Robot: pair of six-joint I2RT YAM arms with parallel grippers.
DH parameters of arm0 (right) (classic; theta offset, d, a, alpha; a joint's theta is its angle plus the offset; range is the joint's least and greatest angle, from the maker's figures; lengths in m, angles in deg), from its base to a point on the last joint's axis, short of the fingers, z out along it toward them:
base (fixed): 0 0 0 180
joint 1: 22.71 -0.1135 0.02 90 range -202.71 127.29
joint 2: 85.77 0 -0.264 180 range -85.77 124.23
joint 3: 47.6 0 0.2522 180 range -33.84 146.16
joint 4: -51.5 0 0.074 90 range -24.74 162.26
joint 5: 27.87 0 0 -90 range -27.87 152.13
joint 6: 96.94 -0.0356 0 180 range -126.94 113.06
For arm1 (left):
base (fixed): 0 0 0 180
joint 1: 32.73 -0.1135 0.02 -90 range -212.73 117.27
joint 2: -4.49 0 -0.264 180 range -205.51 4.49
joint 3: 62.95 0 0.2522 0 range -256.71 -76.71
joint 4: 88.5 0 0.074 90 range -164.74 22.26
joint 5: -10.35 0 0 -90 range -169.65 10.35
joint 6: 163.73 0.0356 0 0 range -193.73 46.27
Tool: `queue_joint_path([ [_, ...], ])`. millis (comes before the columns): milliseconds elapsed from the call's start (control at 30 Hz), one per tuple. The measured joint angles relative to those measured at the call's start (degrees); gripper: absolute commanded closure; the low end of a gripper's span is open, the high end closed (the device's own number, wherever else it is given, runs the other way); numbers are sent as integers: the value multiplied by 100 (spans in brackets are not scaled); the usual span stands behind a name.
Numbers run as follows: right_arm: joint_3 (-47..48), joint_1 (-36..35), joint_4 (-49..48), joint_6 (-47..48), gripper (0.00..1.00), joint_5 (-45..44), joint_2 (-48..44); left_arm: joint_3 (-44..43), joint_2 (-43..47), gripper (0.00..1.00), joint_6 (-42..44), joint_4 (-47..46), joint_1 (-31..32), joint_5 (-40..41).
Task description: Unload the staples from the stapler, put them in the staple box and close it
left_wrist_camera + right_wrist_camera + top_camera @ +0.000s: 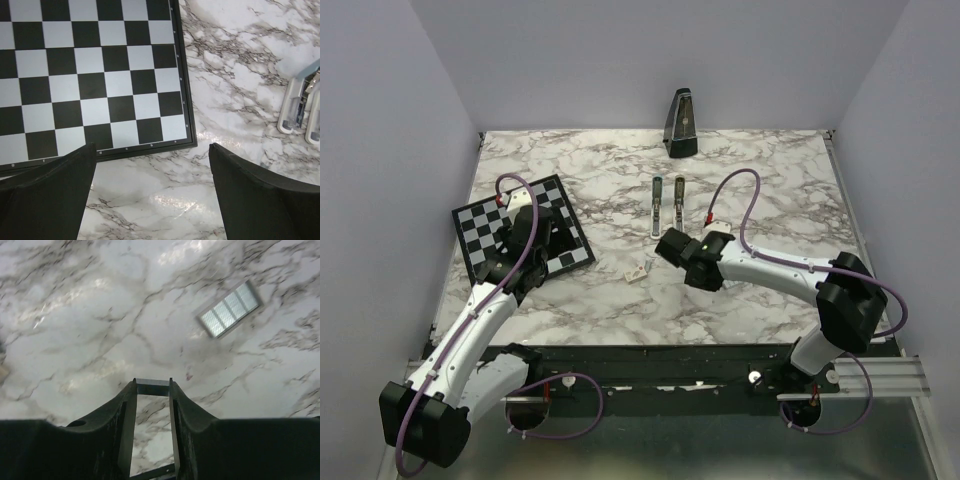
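- Marbled bench (620, 310) fills the scene, closed in by plain pale walls. Its busy veining would hide anything small and grey that fell on it.
- At the left lies a chessboard (95, 75). The left fingers (70, 185) hang spread wide over its near edge, holding nothing. A careless sweep to the right could shove the board or drag its corner toward the middle.
- A small white block (636, 271) sits on the bench just near-left of the right arm's tip. Any low move that way could knock it aside.
- Two staplers lie opened flat in the middle of the bench, toward the far side, side by side and pointing far. They also show at the right edge of the left wrist view (300, 107). I cannot tell whether staples remain in their channels. If the arm goes back in for more, it could push the loose staplers askew, since nothing pins them.
- The right fingers (125, 410), just on the near side of the staplers, are nearly closed on a short metallic strip (152, 387), probably the staples, held only at the very tips. This looks the likeliest failure: such a shallow grip could let the strip twist, slip or break apart.
- A black metronome (681, 123) stands at the far edge, well apart from both arms, and looks at little risk.
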Motion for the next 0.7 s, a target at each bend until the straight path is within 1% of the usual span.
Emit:
queue_joint_path([
  [133,-190,717,-133,354,61,-35,-107,28,63,1,35,-87,0,-332],
  [300,-192,1305,-356,407,61,39,-120,160,258,1,28,-175,0,-470],
  [500,-170,1709,-391,72,61,96,-120,160,140,1,83,-195,0,-684],
  [700,-177,2140,-376,-236,61,205,-247,160,184,1,146,-197,0,-730],
])
